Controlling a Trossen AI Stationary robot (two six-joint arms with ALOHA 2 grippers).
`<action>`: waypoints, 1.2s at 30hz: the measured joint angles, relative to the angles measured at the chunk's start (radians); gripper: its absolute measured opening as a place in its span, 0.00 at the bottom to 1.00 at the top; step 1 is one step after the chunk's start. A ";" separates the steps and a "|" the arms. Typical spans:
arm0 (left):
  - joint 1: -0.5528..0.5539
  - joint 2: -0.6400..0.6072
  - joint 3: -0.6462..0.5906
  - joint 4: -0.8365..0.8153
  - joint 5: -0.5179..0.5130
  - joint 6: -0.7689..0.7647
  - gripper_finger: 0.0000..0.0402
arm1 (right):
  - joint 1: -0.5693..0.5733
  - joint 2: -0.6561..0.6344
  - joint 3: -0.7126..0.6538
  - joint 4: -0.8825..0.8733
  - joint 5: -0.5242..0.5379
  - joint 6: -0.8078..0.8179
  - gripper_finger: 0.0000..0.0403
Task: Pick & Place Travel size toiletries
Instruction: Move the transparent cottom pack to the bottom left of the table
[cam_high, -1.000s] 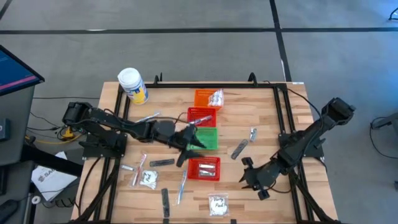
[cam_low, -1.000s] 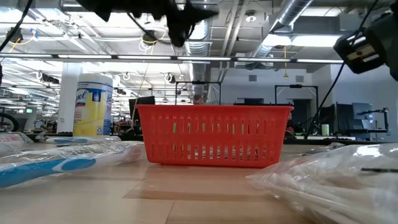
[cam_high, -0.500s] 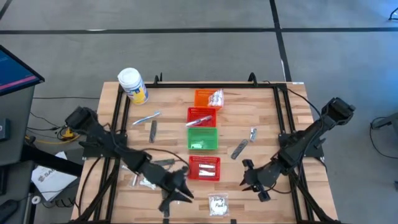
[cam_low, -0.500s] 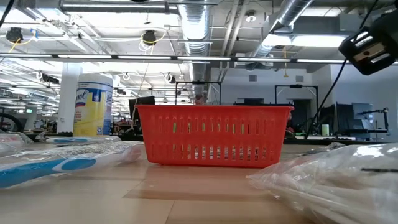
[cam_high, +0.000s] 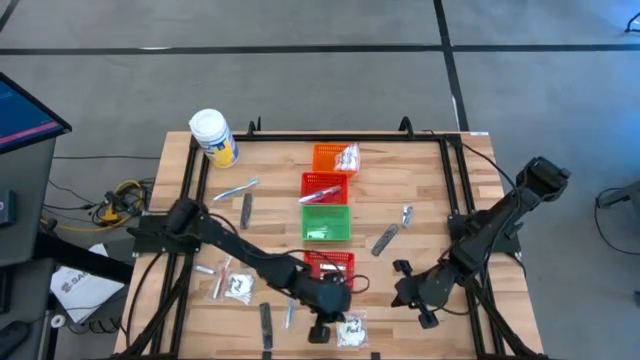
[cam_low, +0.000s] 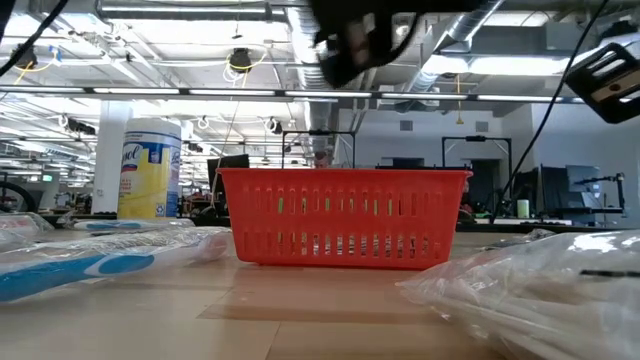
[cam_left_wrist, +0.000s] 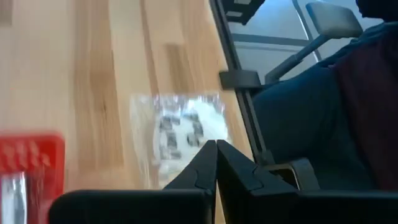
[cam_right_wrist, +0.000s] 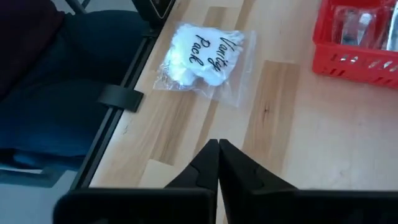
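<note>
A clear plastic sachet with white contents and dark print (cam_high: 351, 329) lies at the table's 6 o'clock edge. The left gripper (cam_high: 322, 325), earlier over the green basket, now hovers above the sachet's 9 o'clock side, fingers pressed together, empty. The right gripper (cam_high: 405, 295), at the sachet's 2 o'clock, has closed, empty.

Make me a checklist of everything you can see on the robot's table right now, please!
Surface: wooden table, black frame.
Job's things: clear sachet at the near edge; more sachets, strips and toothbrushes scattered left; some in the red basket.
Clutter: white jar at a far corner; orange basket, green basket.
Grippers: left gripper shut, empty, by the sachet; right gripper shut, empty.
Cables: bundle left of the table.
Surroundings: grey floor, monitor.
</note>
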 joint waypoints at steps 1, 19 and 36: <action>0.002 0.020 0.029 -0.003 0.000 0.019 0.00 | 0.006 0.000 0.000 -0.003 0.013 0.005 0.01; 0.043 0.276 0.353 -0.258 0.052 0.107 0.00 | -0.086 -0.003 0.000 -0.336 0.444 0.338 0.00; 0.013 0.327 0.359 -0.182 0.111 0.004 0.00 | -0.120 -0.016 0.000 -0.349 0.705 0.388 0.00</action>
